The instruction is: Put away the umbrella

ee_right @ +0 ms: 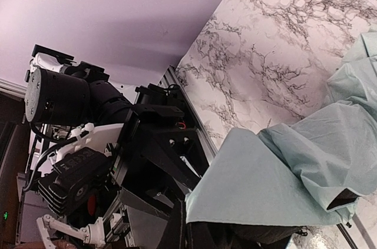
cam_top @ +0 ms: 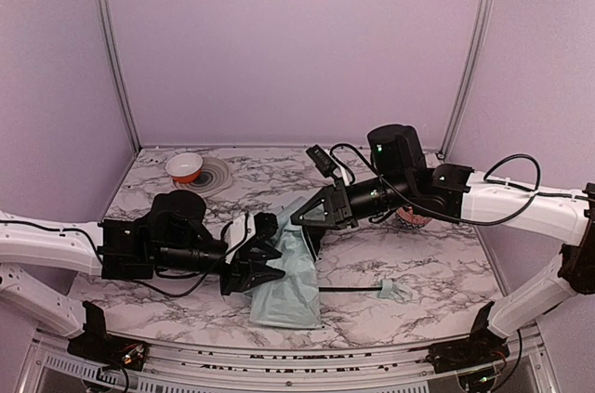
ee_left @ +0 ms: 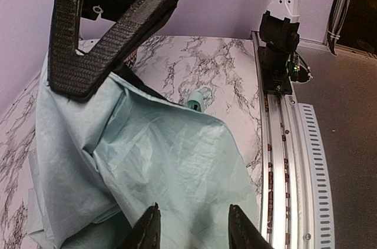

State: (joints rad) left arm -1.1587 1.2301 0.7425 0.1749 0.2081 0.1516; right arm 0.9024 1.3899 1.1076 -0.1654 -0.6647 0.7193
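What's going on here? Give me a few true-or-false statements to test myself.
1. The umbrella has a pale mint-green canopy. True.
2. The bowl sits at the near right. False: it is at the far left, on a round grey mat.
3. The right gripper pinches the umbrella's fabric. True.
4. The left gripper is clamped shut. False: its fingers stand apart over the fabric.
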